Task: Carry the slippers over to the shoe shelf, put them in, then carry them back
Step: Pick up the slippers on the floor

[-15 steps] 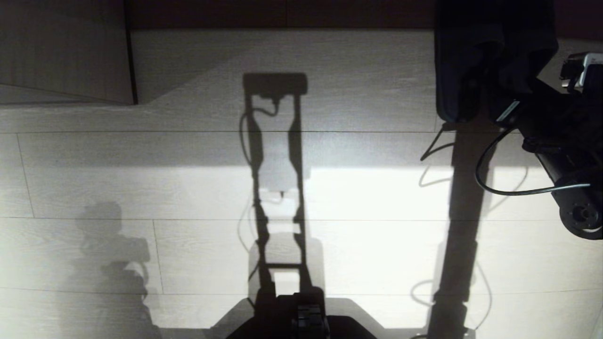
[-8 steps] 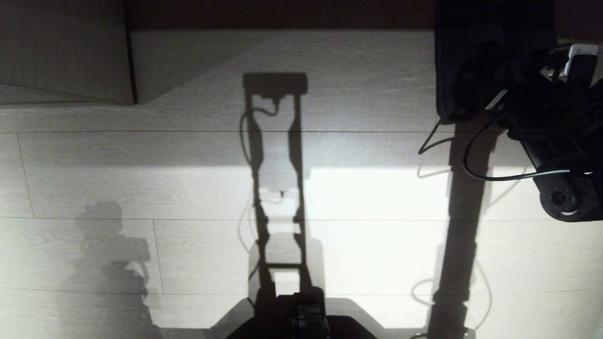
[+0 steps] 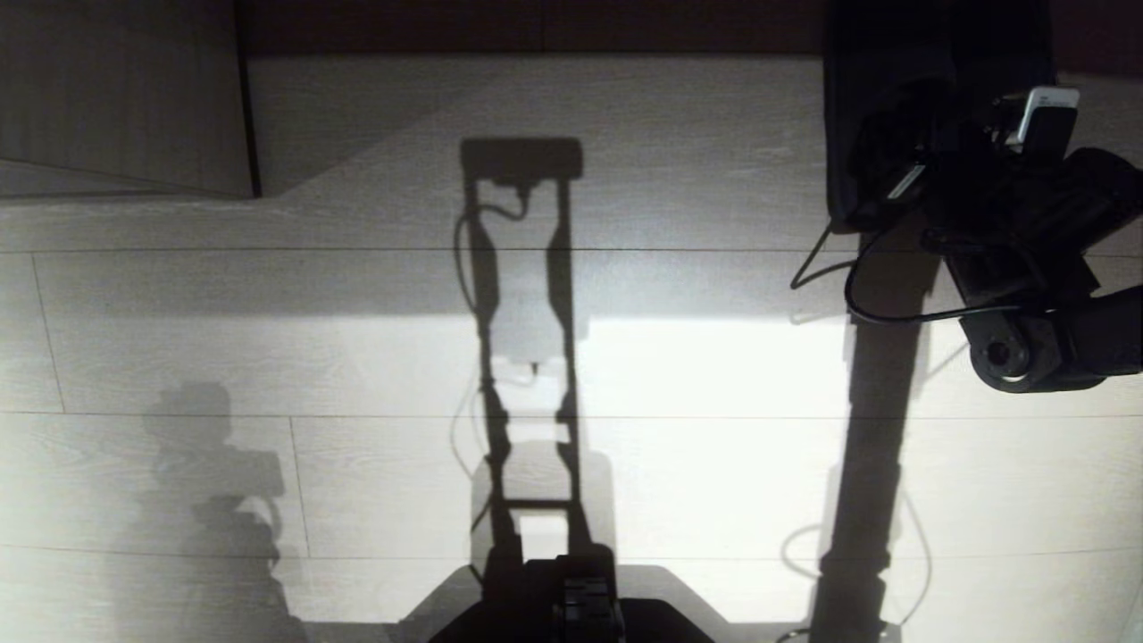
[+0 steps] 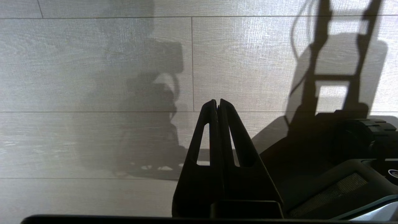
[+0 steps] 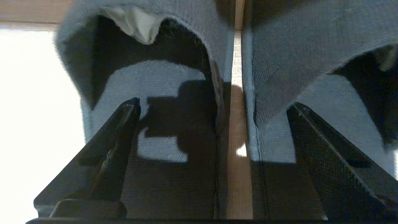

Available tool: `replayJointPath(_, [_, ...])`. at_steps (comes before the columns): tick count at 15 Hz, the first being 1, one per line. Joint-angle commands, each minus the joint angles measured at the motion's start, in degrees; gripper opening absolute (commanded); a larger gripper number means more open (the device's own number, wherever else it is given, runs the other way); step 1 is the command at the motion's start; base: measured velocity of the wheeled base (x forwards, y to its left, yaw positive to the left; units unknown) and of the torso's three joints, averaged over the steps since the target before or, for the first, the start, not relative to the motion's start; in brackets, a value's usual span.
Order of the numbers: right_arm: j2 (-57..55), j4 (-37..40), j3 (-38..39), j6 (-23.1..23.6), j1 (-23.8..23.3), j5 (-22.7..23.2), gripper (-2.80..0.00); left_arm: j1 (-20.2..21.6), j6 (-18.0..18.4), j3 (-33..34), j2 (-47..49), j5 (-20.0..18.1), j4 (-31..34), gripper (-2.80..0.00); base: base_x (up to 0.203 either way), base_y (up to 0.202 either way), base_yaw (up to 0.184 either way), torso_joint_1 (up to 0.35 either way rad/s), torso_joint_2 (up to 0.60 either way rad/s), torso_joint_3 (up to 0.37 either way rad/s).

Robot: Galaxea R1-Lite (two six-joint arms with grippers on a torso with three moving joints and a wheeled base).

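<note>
The slippers (image 3: 857, 89) lie side by side on the pale floor at the far right, a dark mass in the head view. Close up they are grey-blue, the left slipper (image 5: 161, 77) and the right slipper (image 5: 279, 62) parted by a narrow strip of floor. My right gripper (image 5: 214, 105) is open wide, low over their heel ends. One finger (image 5: 118, 130) is over one insole and the other finger (image 5: 314, 137) over the other, with both inner rims between them. My left gripper (image 4: 216, 102) is shut and empty over bare floor. I cannot make out the shoe shelf.
A pale wood panel (image 3: 125, 98) stands at the far left, and a dark band (image 3: 536, 27) runs along the far edge of the floor. My base (image 3: 580, 598) sits at the near edge. A loose cable (image 3: 893, 313) hangs from the right arm (image 3: 1018, 232).
The right arm has swung forward and inward, bringing its wrist further over the slippers. The slippers have not moved. The left arm is still.
</note>
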State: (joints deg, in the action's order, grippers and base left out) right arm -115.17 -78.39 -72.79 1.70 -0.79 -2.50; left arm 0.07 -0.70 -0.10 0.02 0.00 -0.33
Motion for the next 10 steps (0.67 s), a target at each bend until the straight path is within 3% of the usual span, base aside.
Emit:
replayJointPath(1, [-3.9,-0.5,-3.7,0.8,0.0,-0.4,0.00,0.0,0.0,0.0,0.0,0.0,0.0,-2.80,0.000,0.000,0.000,0.000,0.00,0.000])
replayJointPath(10, [-6.4,0.4,-12.5,1.5,-1.1,-2.2,0.00,0.0,0.0,0.0,0.0,0.0,0.0,-2.80,0.000,0.000,0.000,0.000,0.00,0.000])
